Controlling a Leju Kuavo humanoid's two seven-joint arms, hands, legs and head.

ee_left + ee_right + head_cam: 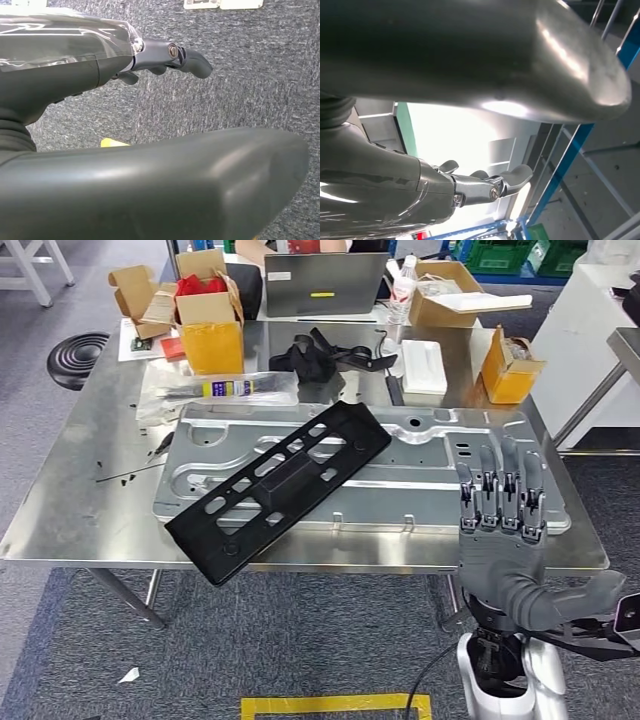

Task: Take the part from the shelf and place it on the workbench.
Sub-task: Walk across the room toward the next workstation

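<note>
part: black slotted panel (278,485) lies askew across the metal sheet (423,455) on the worktop (75,510), near end overhanging.
handling: looks stiff, light, flat; best held at a long edge.
right robot hand (502,530): empty, fingers straight.
left robot hand (166,55): empty, fingers loosely out.

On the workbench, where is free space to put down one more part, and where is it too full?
Bare steel lies at the workbench left end, beside the black part and below the plastic bag. The back edge is crowded: cardboard boxes, laptop, white tray.
</note>
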